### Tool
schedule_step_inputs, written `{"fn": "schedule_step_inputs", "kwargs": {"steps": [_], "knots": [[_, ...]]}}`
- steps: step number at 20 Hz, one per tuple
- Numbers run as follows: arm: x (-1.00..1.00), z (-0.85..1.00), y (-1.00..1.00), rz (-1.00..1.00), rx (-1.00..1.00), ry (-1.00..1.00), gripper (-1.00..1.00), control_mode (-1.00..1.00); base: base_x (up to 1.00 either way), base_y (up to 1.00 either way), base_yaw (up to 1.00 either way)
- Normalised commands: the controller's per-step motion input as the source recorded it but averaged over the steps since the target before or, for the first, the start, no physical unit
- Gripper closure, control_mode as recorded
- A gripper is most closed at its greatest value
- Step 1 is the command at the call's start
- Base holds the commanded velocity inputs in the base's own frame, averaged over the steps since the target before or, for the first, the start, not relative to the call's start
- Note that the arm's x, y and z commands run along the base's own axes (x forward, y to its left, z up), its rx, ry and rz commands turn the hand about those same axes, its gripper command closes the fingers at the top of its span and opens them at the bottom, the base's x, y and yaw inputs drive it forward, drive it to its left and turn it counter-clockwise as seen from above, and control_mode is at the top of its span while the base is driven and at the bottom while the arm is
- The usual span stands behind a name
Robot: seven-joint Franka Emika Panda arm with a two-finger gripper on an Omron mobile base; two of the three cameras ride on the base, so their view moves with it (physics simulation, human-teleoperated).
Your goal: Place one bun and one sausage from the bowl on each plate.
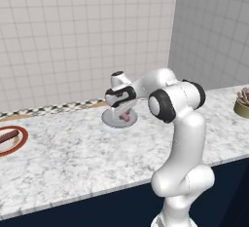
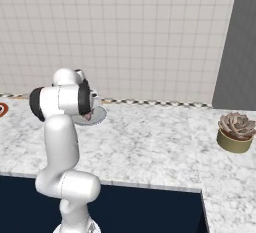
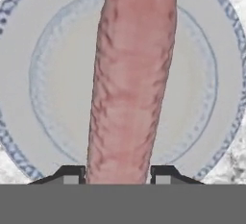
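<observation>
My gripper (image 3: 117,175) is shut on a pink-brown sausage (image 3: 132,83), one dark fingertip on each side of it. The sausage reaches out over the middle of the blue-patterned plate (image 3: 57,74). From the left base view, the gripper (image 1: 123,111) hangs low over that blue-patterned plate (image 1: 111,120) at the back of the counter, with the sausage (image 1: 126,117) just above or on it; I cannot tell which. Another sausage (image 1: 8,136) lies on the white plate with the red-brown rim (image 1: 19,145) at far left. The bowl and the buns are out of view.
A marble counter (image 1: 73,162) runs left to right, with a tiled wall behind it. At the right end stands a potted succulent (image 2: 235,131). The counter's front edge drops to dark cabinet fronts. The arm's elbow (image 1: 175,102) rises over the middle of the counter.
</observation>
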Motion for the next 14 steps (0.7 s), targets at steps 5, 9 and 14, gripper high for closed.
{"fn": "schedule_step_inputs", "kwargs": {"steps": [5,9,14], "knots": [[0.07,-0.16,0.00,0.00,0.00,0.00,-1.00,-1.00,0.00,0.00,0.00],[0.00,0.13,0.00,0.00,0.01,0.00,-1.00,-1.00,0.00,0.00,0.00],[-0.49,0.72,-0.08,-0.02,0.08,-0.09,-1.00,-1.00,0.00,0.00,0.00]]}}
